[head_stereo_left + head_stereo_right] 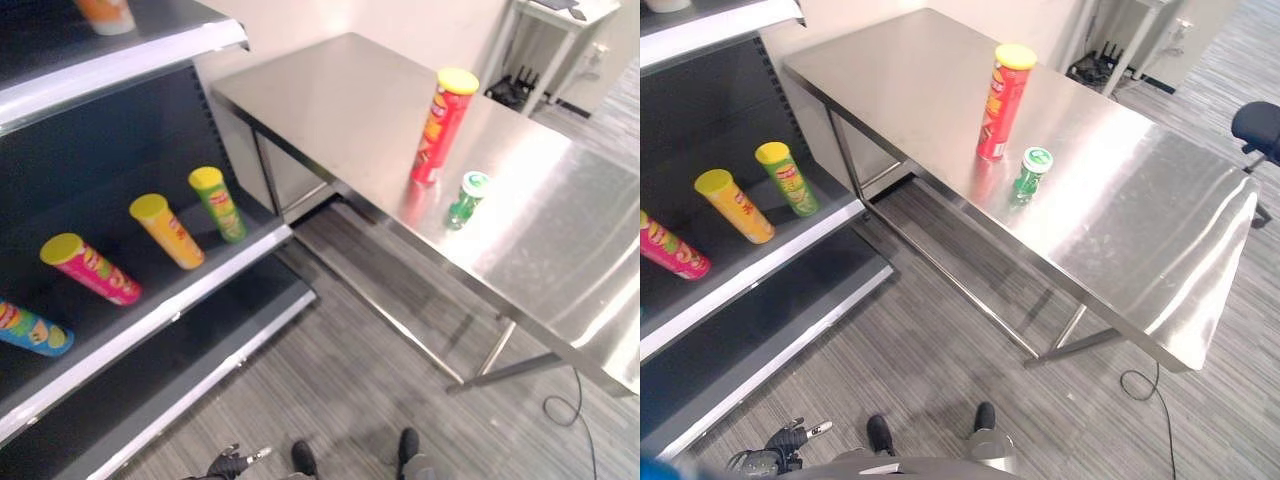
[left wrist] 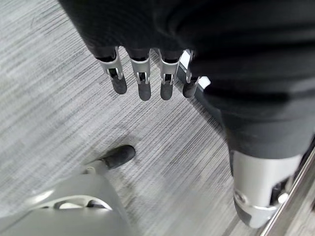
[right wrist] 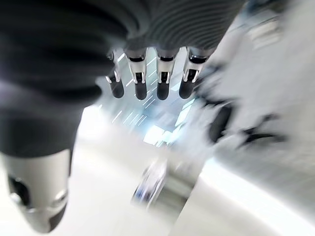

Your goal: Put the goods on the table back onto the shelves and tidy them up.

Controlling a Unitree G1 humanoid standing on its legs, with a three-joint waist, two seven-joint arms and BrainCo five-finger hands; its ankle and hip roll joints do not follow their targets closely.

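A long stainless-steel counter [image 1: 560,240] stands right of a dark shelf unit [image 1: 150,300]. A tall red tube with yellow lid [image 1: 440,125] stands mid-counter, a small green bottle [image 1: 466,198] just beside it. Four tubes stand on the shelf: pink [image 1: 90,268], yellow [image 1: 167,231], green [image 1: 218,204], blue [image 1: 32,330]. Left robot hand [image 2: 147,73] hangs and right robot hand [image 3: 152,73] is raised, both empty, fingers relaxed.

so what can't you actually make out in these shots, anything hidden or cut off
- Orange-and-white item on the top shelf: cut off by the left eye view's upper edge, so its kind is unclear.
- Blue can on the middle shelf: partly cut by the picture's edge.
- Right hand: fingers straight, but everything past them is blurred.
- Print on the red can and green bottle: too small to tell.
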